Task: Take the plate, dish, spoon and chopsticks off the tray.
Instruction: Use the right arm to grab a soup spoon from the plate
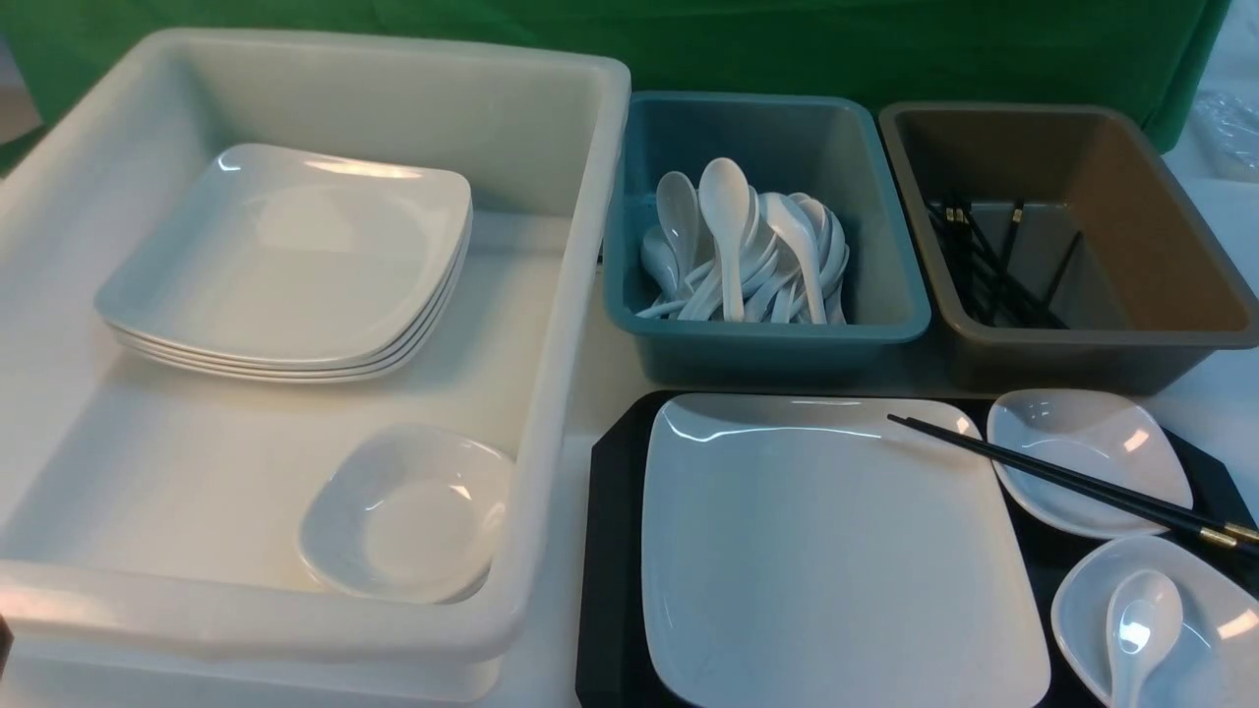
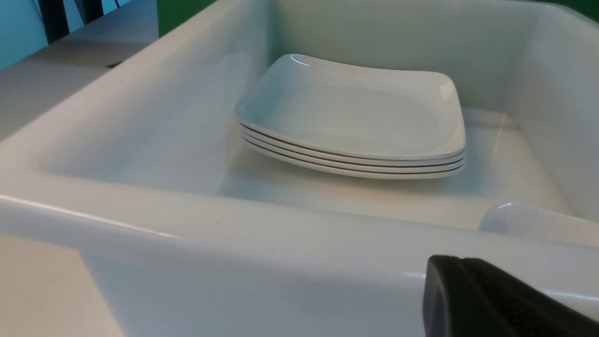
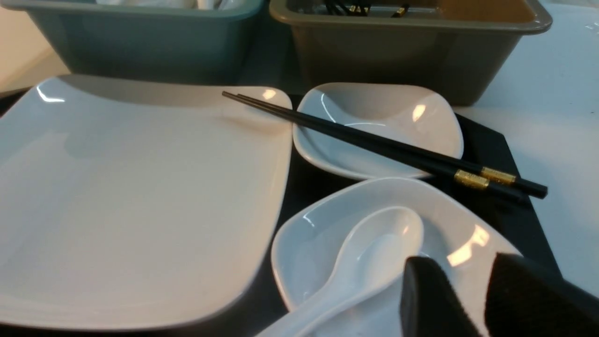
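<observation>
The black tray [image 1: 615, 551] holds the large white plate [image 1: 836, 551], a far dish [image 1: 1087, 462] and a near dish [image 1: 1210, 629]. The white spoon [image 1: 1141, 619] lies in the near dish, bowl up. The black chopsticks [image 1: 1062, 477] rest across the plate's far corner and the far dish. In the right wrist view my right gripper [image 3: 461, 256] hangs part open short of the near dish [image 3: 318, 243], well above the table, holding nothing. My left gripper [image 2: 461, 267] is shut and empty, outside the near wall of the white tub [image 2: 234, 220]. Only a sliver of my left gripper shows at the front view's left edge.
The big white tub [image 1: 570, 295] at left holds a stack of plates [image 1: 285, 265] and a small dish [image 1: 403, 516]. Behind the tray stand a teal bin [image 1: 767, 334] with several spoons and a brown bin [image 1: 1072, 344] with chopsticks. A green cloth hangs behind them.
</observation>
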